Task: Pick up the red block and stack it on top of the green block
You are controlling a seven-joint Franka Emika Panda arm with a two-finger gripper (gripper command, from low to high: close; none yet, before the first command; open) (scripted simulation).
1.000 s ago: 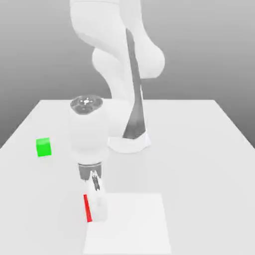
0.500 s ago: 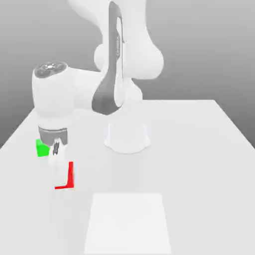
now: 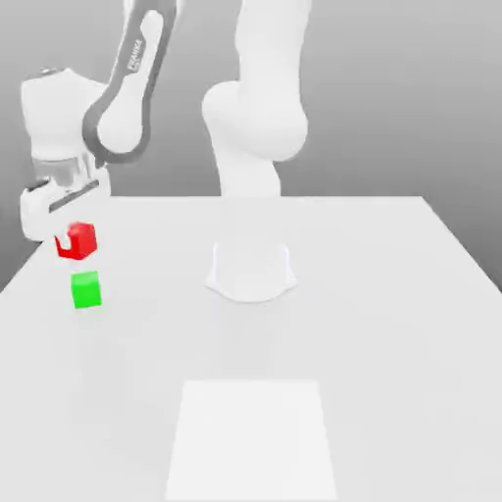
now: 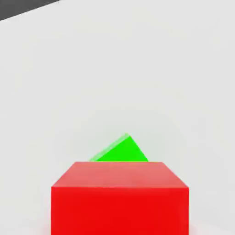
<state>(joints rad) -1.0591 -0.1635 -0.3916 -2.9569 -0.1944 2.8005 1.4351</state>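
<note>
Aloft, red block (image 3: 76, 240) in jaws, above green block (image 3: 86, 291), white table (image 3: 373, 294)

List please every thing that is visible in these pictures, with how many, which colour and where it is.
red block: one, bright red, held off the table in the gripper, above the green block and apart from it
green block: one, bright green, on the table near the exterior view's left edge
table: one, white, under everything
square patch: one, brighter white, flat on the table's near part
robot arm: one, white with grey parts, base at the table's middle, reaching to the exterior view's left
gripper: one, white, shut on the red block
</note>
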